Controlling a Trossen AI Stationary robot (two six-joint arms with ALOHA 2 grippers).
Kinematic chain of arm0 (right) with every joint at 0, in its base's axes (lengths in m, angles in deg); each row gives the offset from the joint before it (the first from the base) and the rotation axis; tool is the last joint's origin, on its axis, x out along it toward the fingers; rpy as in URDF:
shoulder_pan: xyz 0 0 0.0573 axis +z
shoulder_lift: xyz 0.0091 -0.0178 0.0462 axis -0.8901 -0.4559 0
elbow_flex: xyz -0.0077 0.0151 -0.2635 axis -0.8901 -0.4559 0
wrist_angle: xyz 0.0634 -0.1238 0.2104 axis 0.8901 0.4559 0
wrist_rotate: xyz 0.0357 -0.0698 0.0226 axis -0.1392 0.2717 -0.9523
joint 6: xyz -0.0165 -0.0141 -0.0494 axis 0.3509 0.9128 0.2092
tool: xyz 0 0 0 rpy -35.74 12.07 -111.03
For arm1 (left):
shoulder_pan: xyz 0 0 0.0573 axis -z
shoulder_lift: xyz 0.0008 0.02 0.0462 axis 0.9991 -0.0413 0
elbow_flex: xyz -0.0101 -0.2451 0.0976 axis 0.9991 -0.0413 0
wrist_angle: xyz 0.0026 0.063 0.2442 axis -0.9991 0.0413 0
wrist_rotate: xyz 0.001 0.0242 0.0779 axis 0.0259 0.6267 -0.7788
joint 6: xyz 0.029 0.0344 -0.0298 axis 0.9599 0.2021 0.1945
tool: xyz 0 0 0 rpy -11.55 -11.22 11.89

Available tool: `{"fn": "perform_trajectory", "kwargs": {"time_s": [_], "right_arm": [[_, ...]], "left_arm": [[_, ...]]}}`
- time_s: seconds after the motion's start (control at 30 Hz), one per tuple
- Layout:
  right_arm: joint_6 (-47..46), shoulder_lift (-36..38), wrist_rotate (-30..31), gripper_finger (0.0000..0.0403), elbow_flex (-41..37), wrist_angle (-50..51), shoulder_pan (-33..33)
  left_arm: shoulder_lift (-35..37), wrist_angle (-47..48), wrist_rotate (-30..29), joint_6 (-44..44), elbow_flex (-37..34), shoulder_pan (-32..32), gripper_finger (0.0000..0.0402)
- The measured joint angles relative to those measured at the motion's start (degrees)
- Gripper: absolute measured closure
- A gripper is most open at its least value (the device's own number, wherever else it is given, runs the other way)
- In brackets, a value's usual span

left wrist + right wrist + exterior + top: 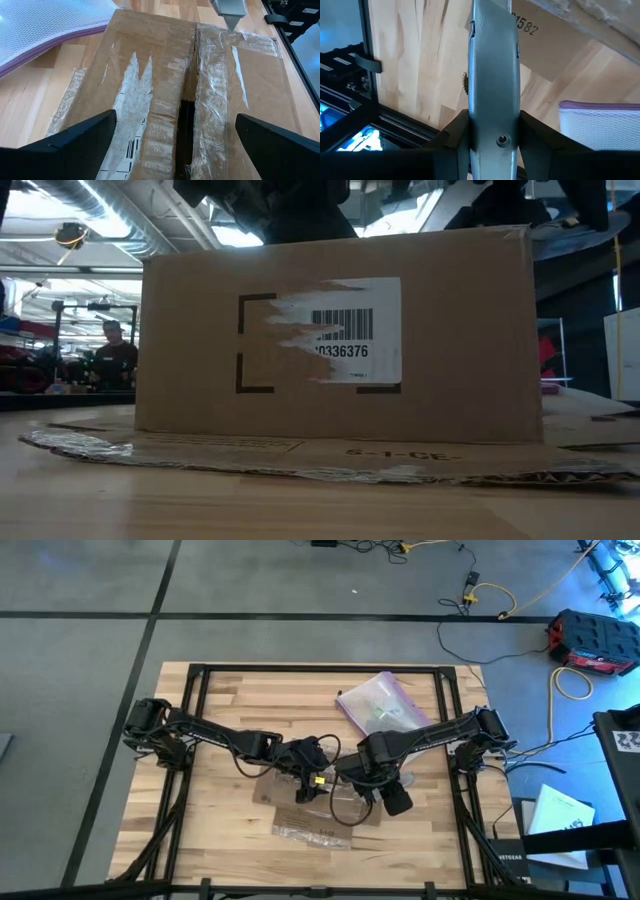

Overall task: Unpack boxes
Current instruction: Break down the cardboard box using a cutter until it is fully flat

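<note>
A brown cardboard box with a torn pale barcode label stands on the table's near middle, under both arms. Its taped top seam is split open along the middle. My left gripper hovers open over the top, one finger on each side of the seam, touching nothing. My right gripper is shut on a grey knife-like tool. The tool's pointed tip is at the far end of the box top. My right gripper pinches the grey tool's handle between its two fingers. The tool runs on along the fingers, its point away from the gripper, slanting steeply down toward the box. Whether the tip touches the box top, I cannot tell.
A clear plastic bag with a purple zip edge lies on the table's far right, close behind the box. A flattened piece of cardboard with crumpled tape lies under and in front of the box. A black frame runs round the table.
</note>
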Motion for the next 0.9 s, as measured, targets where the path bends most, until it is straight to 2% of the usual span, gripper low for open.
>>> {"fn": "perform_trajectory", "kwargs": {"time_s": [0.9], "right_arm": [[0.2, 0.0, 1.4, 0.0291, 0.0, 0.3, -3.1]], "left_arm": [[0.0, 0.1, 0.1, 2.2, 0.0, 0.4, 0.0002]]}}
